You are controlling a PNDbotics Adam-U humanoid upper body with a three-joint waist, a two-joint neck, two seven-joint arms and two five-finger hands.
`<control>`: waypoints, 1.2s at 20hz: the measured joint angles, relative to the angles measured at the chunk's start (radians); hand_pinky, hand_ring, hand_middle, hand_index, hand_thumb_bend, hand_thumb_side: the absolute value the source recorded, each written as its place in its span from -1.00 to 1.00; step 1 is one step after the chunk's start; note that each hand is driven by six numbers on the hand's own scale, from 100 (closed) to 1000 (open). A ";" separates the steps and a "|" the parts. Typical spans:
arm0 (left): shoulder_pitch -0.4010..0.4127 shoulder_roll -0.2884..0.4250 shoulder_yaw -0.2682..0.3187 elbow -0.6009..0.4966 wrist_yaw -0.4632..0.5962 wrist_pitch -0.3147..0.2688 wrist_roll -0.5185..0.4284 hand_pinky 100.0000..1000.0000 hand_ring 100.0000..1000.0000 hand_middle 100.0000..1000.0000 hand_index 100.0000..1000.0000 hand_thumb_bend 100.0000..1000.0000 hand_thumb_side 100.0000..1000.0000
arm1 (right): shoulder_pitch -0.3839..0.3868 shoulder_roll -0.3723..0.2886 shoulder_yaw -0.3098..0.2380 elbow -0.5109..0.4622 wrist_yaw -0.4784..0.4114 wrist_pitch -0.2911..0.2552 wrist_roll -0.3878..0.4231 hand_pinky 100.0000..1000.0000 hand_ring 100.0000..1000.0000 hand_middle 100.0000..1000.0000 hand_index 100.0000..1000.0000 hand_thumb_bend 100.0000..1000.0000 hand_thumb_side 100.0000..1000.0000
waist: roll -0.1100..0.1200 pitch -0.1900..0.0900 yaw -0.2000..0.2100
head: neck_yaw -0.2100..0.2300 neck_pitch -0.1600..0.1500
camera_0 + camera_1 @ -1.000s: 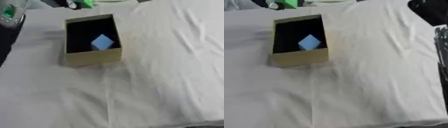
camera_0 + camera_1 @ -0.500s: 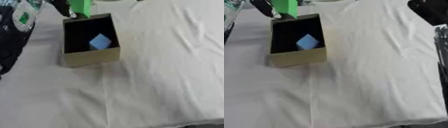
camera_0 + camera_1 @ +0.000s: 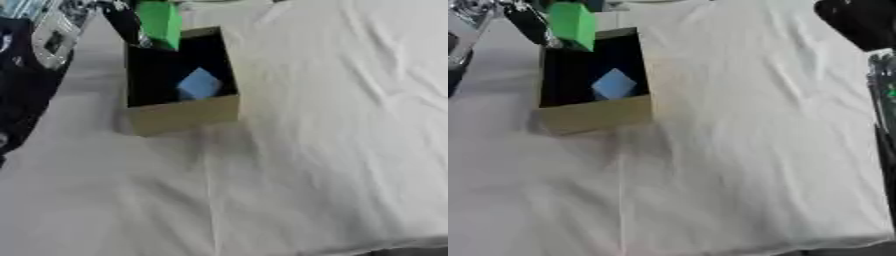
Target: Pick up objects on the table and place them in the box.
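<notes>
An open tan cardboard box (image 3: 185,115) with a dark inside stands on the white cloth at the upper left. A light blue block (image 3: 199,84) lies tilted inside it. My left hand (image 3: 122,21), black, comes in from the top left and holds a green block (image 3: 159,23) over the box's far left corner. Its fingers are curled round the block's left side. My right hand shows in part at the right edge of the right eye view.
The white cloth (image 3: 332,150) covers the table, with creases running down the right side. Dark robot parts (image 3: 26,65) sit at the left edge, and dark and silver parts (image 3: 881,75) show at the right edge.
My left hand has carried the green block from beyond the box's far edge down to its far left corner. The view has also shifted, so the box sits a little further left.
</notes>
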State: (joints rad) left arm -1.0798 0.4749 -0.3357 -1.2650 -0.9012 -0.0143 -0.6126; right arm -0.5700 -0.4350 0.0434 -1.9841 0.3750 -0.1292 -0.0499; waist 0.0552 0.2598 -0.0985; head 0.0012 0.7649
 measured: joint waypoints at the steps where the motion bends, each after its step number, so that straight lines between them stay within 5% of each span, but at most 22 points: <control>1: 0.002 0.000 -0.001 -0.001 -0.004 -0.006 -0.019 0.11 0.16 0.13 0.50 0.15 -0.69 | 0.000 0.000 0.000 0.000 0.000 0.000 0.000 0.61 0.39 -0.09 0.60 -1.00 0.39 | 0.001 0.000 0.000 | -0.001 0.000; 6: 0.008 0.000 -0.005 -0.011 -0.014 -0.035 -0.106 0.39 0.46 0.41 0.74 0.35 -0.48 | 0.007 0.001 0.000 0.000 0.000 0.000 -0.001 0.61 0.39 -0.09 0.60 -1.00 0.39 | 0.002 -0.001 0.000 | -0.004 0.000; 13: 0.015 0.001 -0.005 -0.024 -0.040 -0.045 -0.144 0.41 0.54 0.56 0.80 0.34 -0.40 | 0.007 0.006 0.000 0.000 0.000 0.000 -0.001 0.62 0.39 -0.09 0.60 -1.00 0.39 | 0.002 -0.002 0.001 | -0.011 0.000; 18: 0.016 0.001 -0.004 -0.027 -0.041 -0.046 -0.144 0.47 0.65 0.70 0.86 0.51 -0.56 | 0.007 0.008 0.000 0.000 0.000 0.000 -0.001 0.62 0.39 -0.09 0.60 -1.00 0.39 | 0.002 -0.004 0.003 | -0.012 0.000; 24: 0.018 0.001 0.006 -0.049 -0.041 -0.042 -0.136 0.35 0.52 0.57 0.79 0.11 -0.50 | 0.008 0.008 -0.001 0.000 0.000 0.001 -0.001 0.61 0.39 -0.09 0.60 -1.00 0.39 | 0.002 -0.005 0.006 | -0.013 0.000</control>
State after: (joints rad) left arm -1.0622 0.4756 -0.3299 -1.3141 -0.9422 -0.0568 -0.7484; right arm -0.5622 -0.4273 0.0429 -1.9841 0.3750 -0.1285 -0.0513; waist 0.0568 0.2543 -0.0920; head -0.0118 0.7649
